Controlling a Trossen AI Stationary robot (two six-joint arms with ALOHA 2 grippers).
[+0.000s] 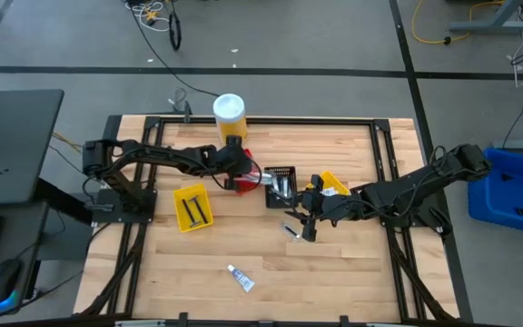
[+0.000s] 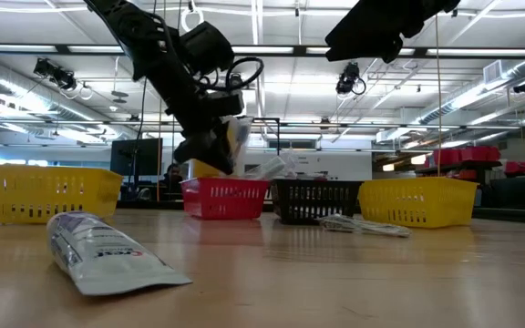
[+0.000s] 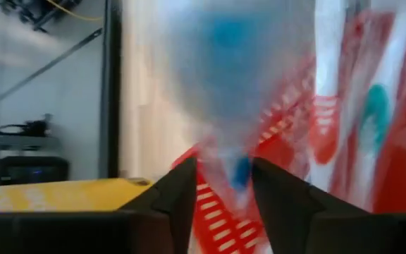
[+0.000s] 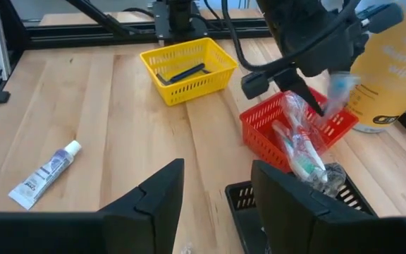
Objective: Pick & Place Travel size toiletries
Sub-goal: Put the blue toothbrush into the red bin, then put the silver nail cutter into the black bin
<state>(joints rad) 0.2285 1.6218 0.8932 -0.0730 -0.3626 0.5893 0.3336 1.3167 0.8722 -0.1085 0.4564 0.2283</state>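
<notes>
Apparently blurred toothbrush (image 3: 235, 92) between left pincer (image 3: 220, 187) fingers, parted.

Bright ceiling strip lights (image 2: 272, 68); left wrist view heavily blurred, close-up

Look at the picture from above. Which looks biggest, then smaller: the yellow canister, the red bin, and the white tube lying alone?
1. Yellow canister and red bin: they look alike, and the arm covers part of the bin, so no ranking.
2. White tube: clearly smallest.
</notes>
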